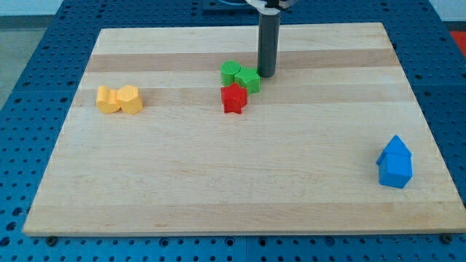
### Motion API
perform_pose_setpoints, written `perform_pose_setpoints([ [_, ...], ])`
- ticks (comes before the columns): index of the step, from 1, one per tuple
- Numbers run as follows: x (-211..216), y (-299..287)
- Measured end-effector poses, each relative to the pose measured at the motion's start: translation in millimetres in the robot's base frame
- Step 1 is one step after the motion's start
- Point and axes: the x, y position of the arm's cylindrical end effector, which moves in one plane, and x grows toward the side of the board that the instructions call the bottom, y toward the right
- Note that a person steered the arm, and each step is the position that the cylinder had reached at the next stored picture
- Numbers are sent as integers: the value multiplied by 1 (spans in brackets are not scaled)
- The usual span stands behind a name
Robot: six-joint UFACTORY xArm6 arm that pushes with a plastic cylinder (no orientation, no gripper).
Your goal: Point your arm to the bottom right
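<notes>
My tip (266, 75) rests on the wooden board (240, 182) near the view's top centre, just right of a green star (248, 79) and close to touching it. A green round block (231, 72) sits left of the star. A red star (234, 97) lies just below the green pair. Two blue blocks (395, 163) stand together at the view's bottom right, far from my tip. Two yellow blocks (119, 100) sit side by side at the view's left.
The board lies on a blue perforated table (29, 44). The board's right edge runs just beyond the blue blocks.
</notes>
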Motion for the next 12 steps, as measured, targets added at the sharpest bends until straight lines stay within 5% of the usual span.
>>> perform_pose_setpoints([
  [5,17,16],
  [6,-15,0],
  [7,-79,-63],
  [8,-93,-139],
  [9,-93,-152],
  [12,-94,-56],
])
